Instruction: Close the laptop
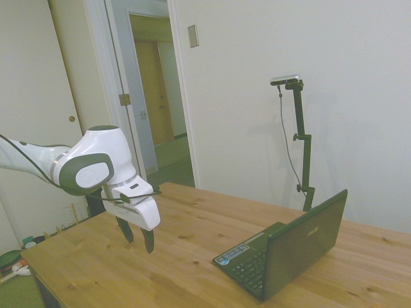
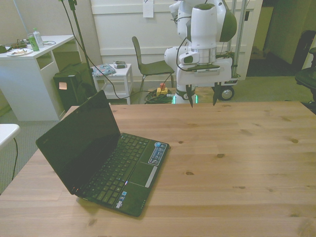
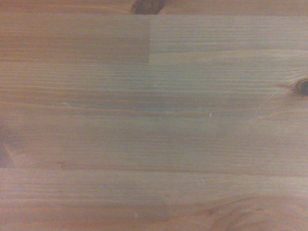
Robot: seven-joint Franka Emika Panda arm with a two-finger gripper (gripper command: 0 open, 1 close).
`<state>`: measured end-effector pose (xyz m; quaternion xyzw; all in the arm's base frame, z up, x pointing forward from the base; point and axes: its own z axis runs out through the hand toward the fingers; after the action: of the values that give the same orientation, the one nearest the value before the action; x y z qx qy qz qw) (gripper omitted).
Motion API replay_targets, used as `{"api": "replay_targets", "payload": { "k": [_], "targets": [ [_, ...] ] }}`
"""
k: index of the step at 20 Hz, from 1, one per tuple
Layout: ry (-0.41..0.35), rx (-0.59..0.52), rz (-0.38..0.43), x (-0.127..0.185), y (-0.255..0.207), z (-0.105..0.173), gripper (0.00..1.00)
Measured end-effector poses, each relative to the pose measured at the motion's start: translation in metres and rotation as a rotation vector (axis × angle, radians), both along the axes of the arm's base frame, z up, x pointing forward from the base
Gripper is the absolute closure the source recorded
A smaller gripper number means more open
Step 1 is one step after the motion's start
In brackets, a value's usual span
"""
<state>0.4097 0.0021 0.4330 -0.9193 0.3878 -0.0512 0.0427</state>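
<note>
Overhead, fingers (image 2: 202,97) spread wide, empty; laptop (image 2: 106,155) open

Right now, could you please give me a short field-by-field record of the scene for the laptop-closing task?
laptop: open, lid tilted back, screen dark, sitting on the table toward the front view's left
hand: open, empty, hovering above the table, well apart from the laptop
wrist view: bare wood only, no laptop in sight
contact: none
task state: lid not yet closed
</note>
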Motion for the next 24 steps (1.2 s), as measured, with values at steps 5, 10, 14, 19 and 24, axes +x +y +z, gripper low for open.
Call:
{"api": "replay_targets", "payload": {
  "k": [5, 10, 14, 19, 24],
  "targets": [
    [-0.002, 0.003, -0.033, -0.009, -0.02, 0.001, 0.0],
    [-0.031, 0.074, -0.153, -0.037, -0.103, 0.021, 0.0],
    [-0.051, 0.119, -0.245, -0.045, -0.176, 0.045, 0.0],
    [-0.039, 0.177, -0.357, -0.038, -0.264, 0.075, 0.0],
    [0.012, 0.206, -0.448, -0.039, -0.33, 0.085, 0.0]
  ]
}}
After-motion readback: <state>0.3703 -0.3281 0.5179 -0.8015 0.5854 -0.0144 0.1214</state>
